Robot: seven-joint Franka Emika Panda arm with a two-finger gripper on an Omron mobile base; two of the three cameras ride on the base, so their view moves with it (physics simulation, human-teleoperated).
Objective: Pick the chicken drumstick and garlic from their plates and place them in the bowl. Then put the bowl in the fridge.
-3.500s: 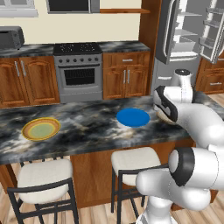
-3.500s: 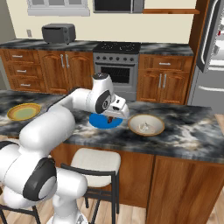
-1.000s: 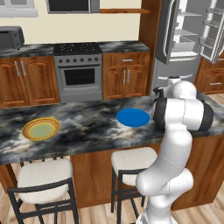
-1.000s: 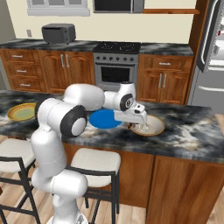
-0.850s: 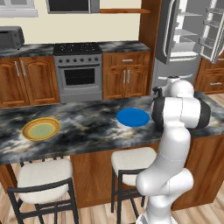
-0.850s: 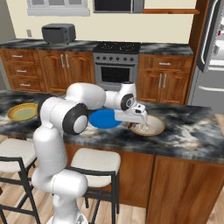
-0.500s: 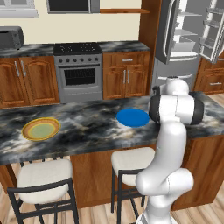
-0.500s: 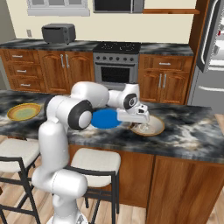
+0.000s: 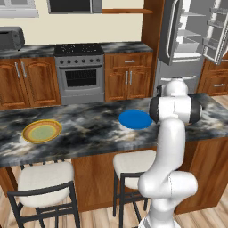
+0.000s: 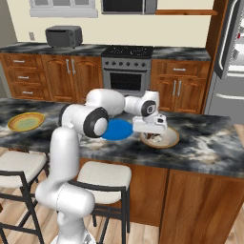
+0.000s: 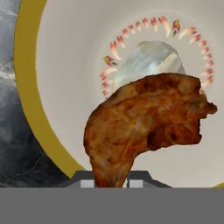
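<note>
My gripper (image 11: 109,177) is shut on the thin end of the reddish-brown chicken drumstick (image 11: 144,118), which hangs just over the inside of the tan bowl (image 11: 61,52). The off-white garlic (image 11: 148,59) lies in the bowl's middle, partly behind the drumstick. In the right base view the gripper (image 10: 151,132) sits low over the bowl (image 10: 170,141) on the dark marble counter. The blue plate (image 10: 116,129) is bare just left of the bowl. The yellow-rimmed plate (image 9: 41,131) lies bare at the counter's left end. The fridge (image 9: 187,40) stands open behind.
The bowl rests on the island counter (image 10: 209,147) about midway between its front and back edges. Two stools (image 9: 44,180) stand under the counter's front. A stove (image 9: 80,71) and wooden cabinets line the far wall, with a toaster oven (image 10: 63,35) on the back counter.
The hand has carried the drumstick from over the blue plate rightward to the bowl. In the last second it has only settled slightly, and the elbow has swung a little left.
</note>
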